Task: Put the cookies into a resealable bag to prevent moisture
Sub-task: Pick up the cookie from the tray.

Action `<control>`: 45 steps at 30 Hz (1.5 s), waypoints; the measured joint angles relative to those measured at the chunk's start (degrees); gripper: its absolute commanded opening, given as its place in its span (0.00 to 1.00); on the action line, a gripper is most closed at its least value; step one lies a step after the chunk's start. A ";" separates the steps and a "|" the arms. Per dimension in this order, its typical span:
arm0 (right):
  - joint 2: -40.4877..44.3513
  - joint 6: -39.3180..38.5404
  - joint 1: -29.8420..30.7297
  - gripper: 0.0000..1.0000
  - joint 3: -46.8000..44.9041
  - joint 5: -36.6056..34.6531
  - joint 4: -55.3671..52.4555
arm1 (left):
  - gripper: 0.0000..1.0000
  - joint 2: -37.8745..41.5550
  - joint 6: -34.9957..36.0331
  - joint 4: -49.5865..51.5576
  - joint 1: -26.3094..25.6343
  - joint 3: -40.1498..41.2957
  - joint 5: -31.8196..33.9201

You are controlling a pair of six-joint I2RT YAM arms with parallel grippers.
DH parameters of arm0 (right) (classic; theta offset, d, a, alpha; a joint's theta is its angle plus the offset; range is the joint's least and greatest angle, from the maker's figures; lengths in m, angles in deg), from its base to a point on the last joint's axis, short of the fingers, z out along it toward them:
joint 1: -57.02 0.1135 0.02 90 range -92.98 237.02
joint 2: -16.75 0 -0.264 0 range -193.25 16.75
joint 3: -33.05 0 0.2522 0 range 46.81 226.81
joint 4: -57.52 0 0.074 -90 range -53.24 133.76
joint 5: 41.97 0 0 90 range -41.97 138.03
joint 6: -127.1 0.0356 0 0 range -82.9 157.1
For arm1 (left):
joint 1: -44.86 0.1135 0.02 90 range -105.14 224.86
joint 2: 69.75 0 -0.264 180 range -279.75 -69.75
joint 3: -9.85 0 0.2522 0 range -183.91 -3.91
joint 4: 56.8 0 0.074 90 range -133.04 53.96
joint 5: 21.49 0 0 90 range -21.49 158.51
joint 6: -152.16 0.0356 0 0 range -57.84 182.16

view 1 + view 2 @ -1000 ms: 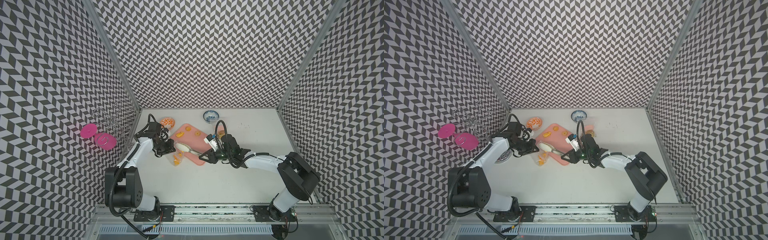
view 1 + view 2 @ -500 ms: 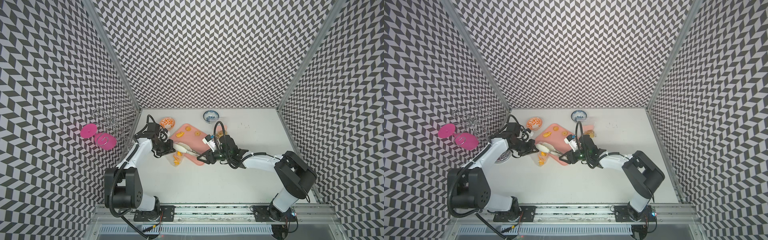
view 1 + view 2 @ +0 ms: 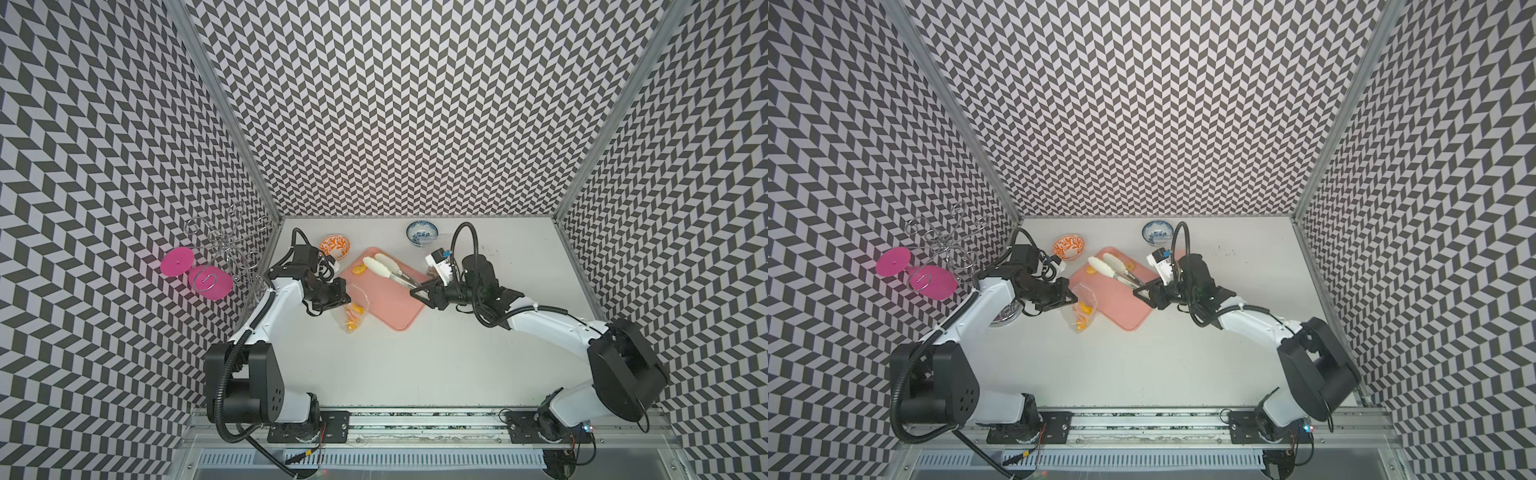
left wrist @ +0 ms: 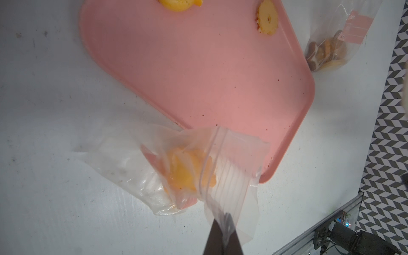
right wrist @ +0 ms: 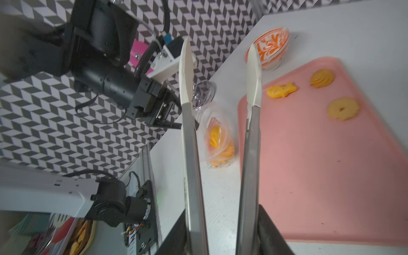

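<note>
Beside the pink tray, my left jaws are pinching the rim of the bag, which is resting on the table with several cookies inside; three more are lying on the tray. My right jaws are gripping spread tongs above it.

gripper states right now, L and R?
Left gripper: shut on the rim of the clear resealable plastic bag.
Right gripper: gripping the white-tipped metal tongs, their tips spread and empty.
</note>
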 measured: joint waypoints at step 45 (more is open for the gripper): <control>-13.51 -31.63 3.65 0.38 17.03 -32.85 -25.88 | 0.00 1.86 -0.59 0.17 -0.83 0.55 -0.28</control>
